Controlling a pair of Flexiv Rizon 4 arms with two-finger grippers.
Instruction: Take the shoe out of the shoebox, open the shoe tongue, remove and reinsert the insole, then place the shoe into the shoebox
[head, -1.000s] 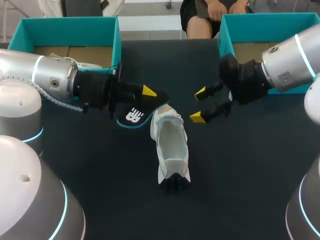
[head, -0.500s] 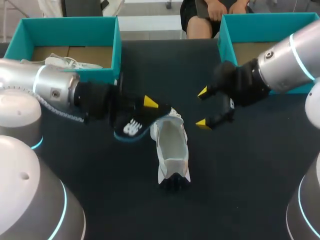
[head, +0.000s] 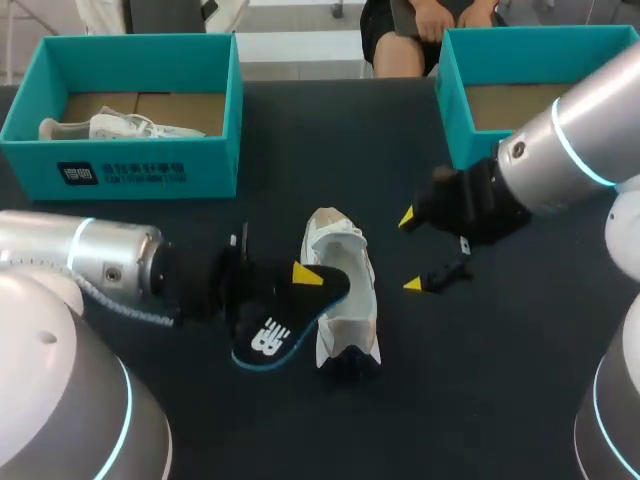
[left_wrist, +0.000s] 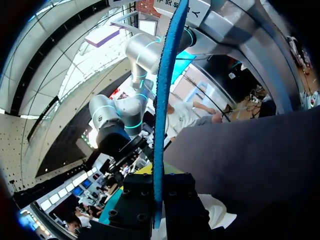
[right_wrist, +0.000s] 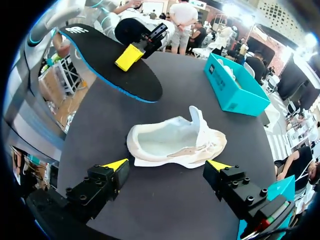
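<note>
A white shoe (head: 345, 300) lies on the dark table, toe pointing away and its opening upward. My left gripper (head: 300, 285) is shut on a black insole with a blue edge (head: 275, 335), held just left of the shoe; the insole's tip overlaps the rim of the opening. In the left wrist view the insole (left_wrist: 162, 100) stands edge-on between the fingers of the left gripper (left_wrist: 157, 210). My right gripper (head: 410, 250) hovers open to the shoe's right. From the right wrist, the shoe (right_wrist: 175, 142) lies just ahead of the right gripper (right_wrist: 167, 165), with the insole (right_wrist: 115, 60) beyond.
A teal shoebox (head: 130, 165) at the back left holds another white shoe (head: 110, 125). A second teal shoebox (head: 455, 120) stands at the back right, behind my right arm. That left box (right_wrist: 235, 85) also shows in the right wrist view.
My left gripper has carried the insole from beside the shoe's far end toward the near side, down along the shoe's left. The right gripper drew slightly nearer; the shoe stayed put.
</note>
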